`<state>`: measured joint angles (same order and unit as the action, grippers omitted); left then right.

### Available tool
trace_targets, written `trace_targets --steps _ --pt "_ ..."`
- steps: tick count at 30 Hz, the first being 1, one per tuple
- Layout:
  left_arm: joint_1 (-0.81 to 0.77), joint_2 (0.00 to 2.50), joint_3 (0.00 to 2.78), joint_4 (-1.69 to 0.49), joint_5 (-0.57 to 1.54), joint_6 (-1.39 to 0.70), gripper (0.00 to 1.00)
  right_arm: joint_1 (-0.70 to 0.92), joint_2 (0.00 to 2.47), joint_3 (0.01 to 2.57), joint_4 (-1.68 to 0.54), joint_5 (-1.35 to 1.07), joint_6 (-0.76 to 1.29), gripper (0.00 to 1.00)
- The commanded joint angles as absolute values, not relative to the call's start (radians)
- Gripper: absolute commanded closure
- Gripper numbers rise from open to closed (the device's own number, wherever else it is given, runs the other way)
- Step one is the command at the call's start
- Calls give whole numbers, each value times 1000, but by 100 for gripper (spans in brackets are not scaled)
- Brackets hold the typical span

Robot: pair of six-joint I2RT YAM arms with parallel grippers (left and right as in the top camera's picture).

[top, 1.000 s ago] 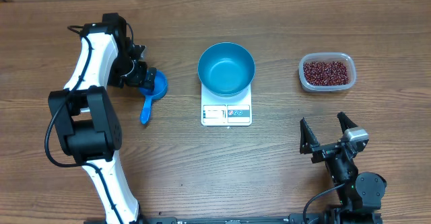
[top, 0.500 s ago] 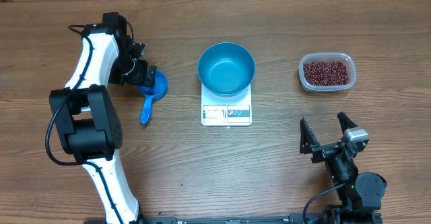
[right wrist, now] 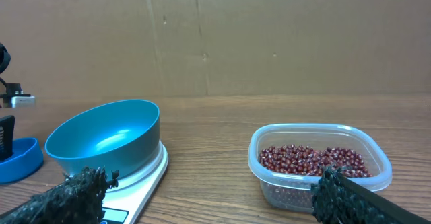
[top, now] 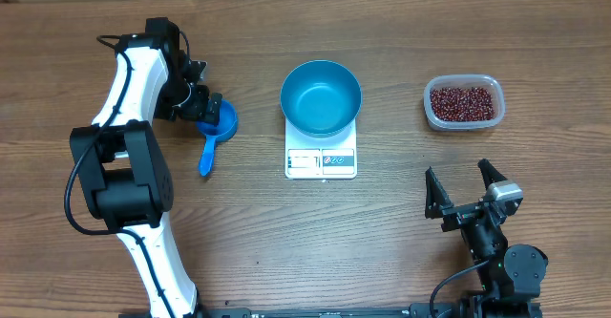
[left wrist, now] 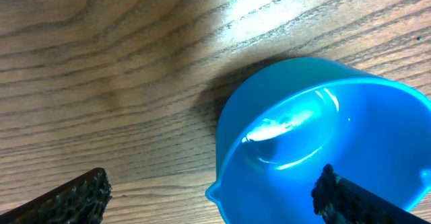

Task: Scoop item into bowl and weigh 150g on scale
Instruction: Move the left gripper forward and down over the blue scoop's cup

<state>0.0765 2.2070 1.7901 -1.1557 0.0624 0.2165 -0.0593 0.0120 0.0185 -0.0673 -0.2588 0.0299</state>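
Far left first: my left gripper (top: 203, 106) hangs right at the little blue scoop (top: 218, 125), jaws spread wide and nothing clamped. On the left wrist cam one finger is out over the bare table (top: 382, 251) and the other is over the scoop's cup (left wrist: 323, 136), so the cup's near wall sits between them. I can't tell if either pad actually touches the plastic. The cup is empty, just glare inside, and the handle points back toward my side of the table.

Middle: the blue bowl (top: 321, 96) is sitting on the white scale (top: 321, 161) and covers the platform, so only the front strip with the display and buttons pokes out. The bowl is empty, not a single bean in it. The display is too small for me to read.

Right: the clear plastic tub (top: 427, 106) is well apart from the scale, and the beans (top: 463, 102) are in there, a shallow dark red layer across the bottom. My right gripper (top: 458, 180) is on the near side of the tub, fingers wide apart, holding nothing, facing the bowl and tub.
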Motion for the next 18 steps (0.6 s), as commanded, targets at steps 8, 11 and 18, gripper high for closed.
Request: trace_targets --steps 8,11,18 --pt "78 2217 1786 -1151 71 217 0 -67 3 8 -61 -266 25 0" --pt "78 2218 1785 -1152 71 216 0 -67 3 8 -61 -266 25 0" --pt "78 2218 1785 -1150 71 216 0 -67 3 8 -61 -266 25 0"
